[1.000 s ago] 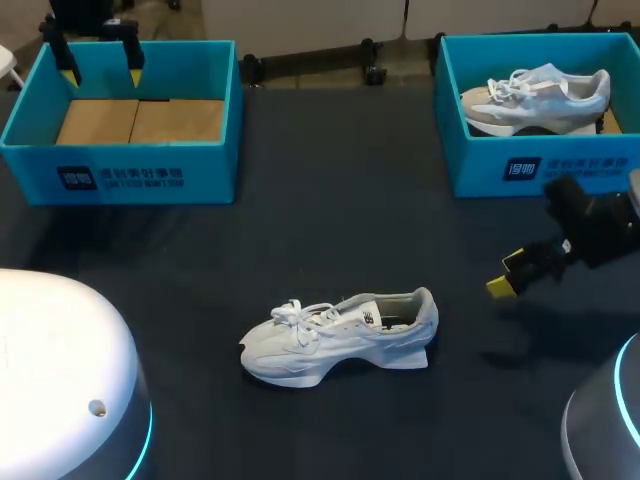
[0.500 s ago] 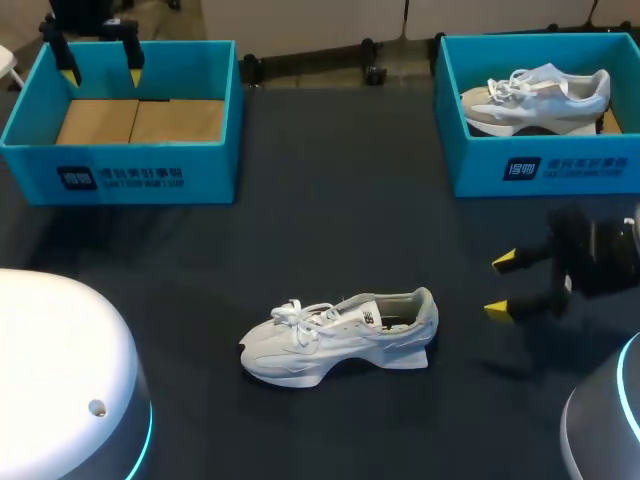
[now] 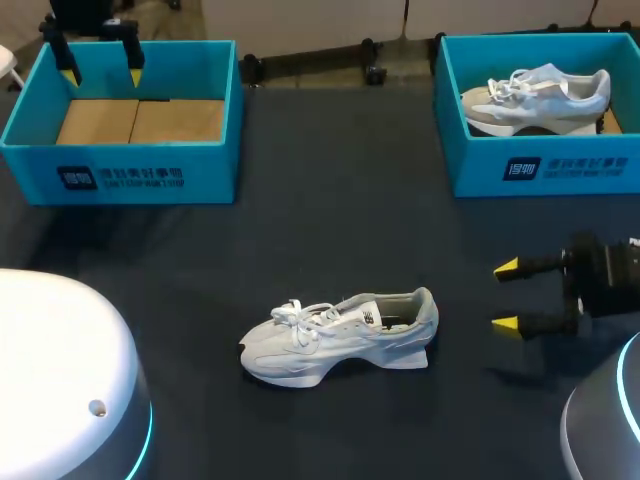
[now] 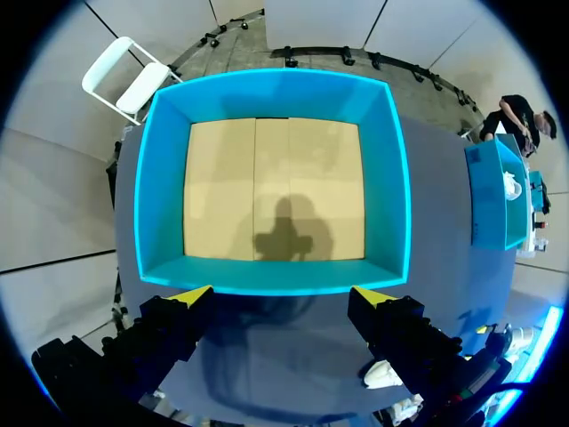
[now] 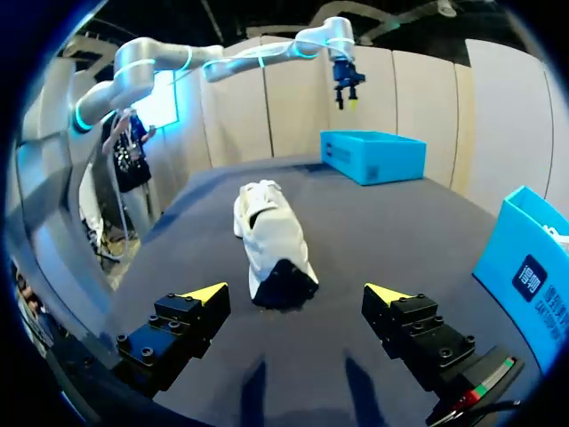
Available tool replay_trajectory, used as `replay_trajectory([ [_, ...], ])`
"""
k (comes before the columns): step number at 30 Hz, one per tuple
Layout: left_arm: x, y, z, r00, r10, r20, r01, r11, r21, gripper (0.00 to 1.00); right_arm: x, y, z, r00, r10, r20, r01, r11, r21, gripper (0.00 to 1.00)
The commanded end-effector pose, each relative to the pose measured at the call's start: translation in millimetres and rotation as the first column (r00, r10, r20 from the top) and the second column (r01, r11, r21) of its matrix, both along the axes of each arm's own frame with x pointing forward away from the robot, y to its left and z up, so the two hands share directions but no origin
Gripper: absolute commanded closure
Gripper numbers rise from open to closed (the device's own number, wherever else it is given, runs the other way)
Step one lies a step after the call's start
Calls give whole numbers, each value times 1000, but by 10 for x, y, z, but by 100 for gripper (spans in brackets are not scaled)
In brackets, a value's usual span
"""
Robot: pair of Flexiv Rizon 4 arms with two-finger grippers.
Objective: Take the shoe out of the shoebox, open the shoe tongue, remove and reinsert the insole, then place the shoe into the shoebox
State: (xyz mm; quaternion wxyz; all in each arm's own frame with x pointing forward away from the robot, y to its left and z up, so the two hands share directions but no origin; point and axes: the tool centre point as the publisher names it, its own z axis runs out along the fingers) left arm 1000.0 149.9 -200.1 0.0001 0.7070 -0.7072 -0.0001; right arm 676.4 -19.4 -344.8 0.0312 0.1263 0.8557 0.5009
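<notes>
White lace-up sneaker point(image 3: 340, 338): stands on its sole near the middle of the dark cloth table point(image 3: 330, 220), outside both boxes. The toe points toward the left side and the heel toward the right arm. The collar faces up and is unobstructed, which I judge suits the tongue and insole work.

Left turquoise cardboard shoebox point(image 3: 120, 172): sits at the far left of the table with only its bare brown floor showing. It is probably the box the sneaker belongs in.

Left gripper point(image 3: 101, 72): hangs above the open inside of that box, well apart from the sneaker. The fingers are spread wide, holding and touching nothing. It looks parked out of the way.

Right gripper point(image 3: 506, 296): sits low over the table to the right of the sneaker's heel and apart from it. The yellow tips point at the heel and are spread wider than it, with nothing between them. By my reading it is lined up to come in from behind the heel.

Right turquoise shoebox point(image 3: 540, 165): sits at the far right and holds a second pale sneaker point(image 3: 535, 95), which neither gripper is near.
</notes>
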Motion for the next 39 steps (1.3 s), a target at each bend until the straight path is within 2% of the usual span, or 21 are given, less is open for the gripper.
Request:
replay_trajectory([
  [1, 0, 0, 1, 1000, 0, 0, 0, 1000, 0, 0, 113, 6, -225, 999, 30, 19, -31, 999, 38, 0],
  [18, 0, 0, 1, 1000, 0, 0, 0, 1000, 0, 0, 206, 86, -461, 995, 46, 92, -55, 994, 97, 0],
  [25, 0, 0, 1, 1000, 0, 0, 0, 1000, 0, 0, 211, 198, -515, 991, 65, 120, -78, 991, 108, 0],
  [39, 0, 0, 1, 1000, 0, 0, 0, 1000, 0, 0, 131, 503, -602, 989, 119, 88, -127, 988, 91, 0],
])
